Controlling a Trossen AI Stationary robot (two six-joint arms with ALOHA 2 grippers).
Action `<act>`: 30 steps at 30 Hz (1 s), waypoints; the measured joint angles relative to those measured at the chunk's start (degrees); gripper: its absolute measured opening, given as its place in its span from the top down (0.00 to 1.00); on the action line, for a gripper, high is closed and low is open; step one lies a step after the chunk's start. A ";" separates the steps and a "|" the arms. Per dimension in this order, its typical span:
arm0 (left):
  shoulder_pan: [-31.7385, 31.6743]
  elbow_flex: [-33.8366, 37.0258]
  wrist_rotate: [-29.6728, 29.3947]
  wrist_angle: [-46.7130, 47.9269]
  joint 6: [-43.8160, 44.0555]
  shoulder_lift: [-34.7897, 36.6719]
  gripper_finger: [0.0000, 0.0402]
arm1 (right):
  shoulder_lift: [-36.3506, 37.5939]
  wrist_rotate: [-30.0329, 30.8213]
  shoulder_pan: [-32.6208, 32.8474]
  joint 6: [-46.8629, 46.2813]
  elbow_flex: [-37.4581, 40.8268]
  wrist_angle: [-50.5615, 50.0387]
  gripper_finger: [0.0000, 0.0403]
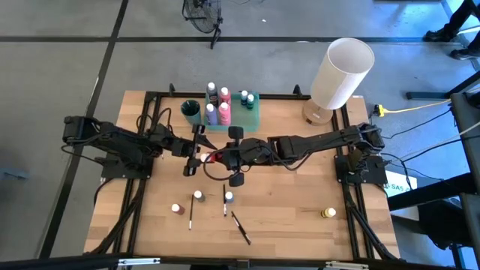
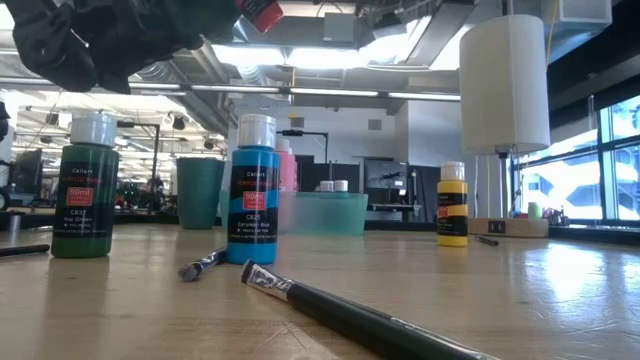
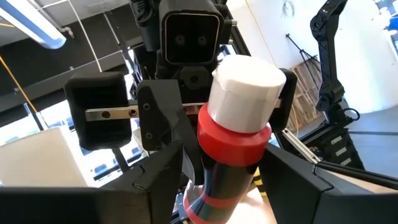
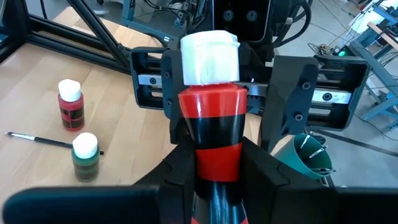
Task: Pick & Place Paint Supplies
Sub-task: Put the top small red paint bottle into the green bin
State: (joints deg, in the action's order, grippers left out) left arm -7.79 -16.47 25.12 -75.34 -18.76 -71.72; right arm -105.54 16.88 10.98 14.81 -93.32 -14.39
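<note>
Red paint bottle (image 4: 210, 134) held above table centre, between both grippers, white cap pointing toward left arm. Right gripper (image 1: 234, 157) fingers pinch bottle body. Left gripper (image 1: 199, 153) fingers spread either side of cap end, contact unclear. Green tray (image 1: 253, 112) at far edge holds several bottles. Green bottle (image 2: 85, 186), blue bottle (image 2: 253, 190), yellow bottle (image 2: 452, 204), paintbrushes (image 2: 350, 311) on table (image 1: 300, 202).
</note>
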 joint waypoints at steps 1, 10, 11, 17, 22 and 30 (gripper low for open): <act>0.00 0.00 0.00 0.00 0.00 0.00 0.51 | 0.00 -0.01 0.00 0.00 0.00 0.00 0.78; -0.02 0.00 -0.07 -0.02 -0.05 0.00 0.56 | 0.02 0.04 0.00 -0.02 -0.02 -0.35 0.78; -0.02 0.00 -0.07 -0.01 -0.07 0.00 0.56 | 0.02 0.04 0.00 -0.02 -0.02 -0.39 0.78; -0.02 0.00 -0.15 0.20 -0.03 0.00 0.57 | 0.02 0.03 -0.04 -1.77 -0.04 -1.15 0.78; -0.02 0.00 -0.31 0.25 -0.04 0.00 0.61 | 0.11 0.07 -0.04 -2.59 -0.07 -1.48 0.78; 0.00 0.02 0.50 0.12 0.13 0.00 0.64 | 0.20 -0.17 0.08 -2.94 -0.07 -2.39 0.58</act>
State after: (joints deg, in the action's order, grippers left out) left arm -7.79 -16.45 25.63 -75.21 -18.63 -71.72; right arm -105.34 16.71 11.06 11.87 -93.38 -16.78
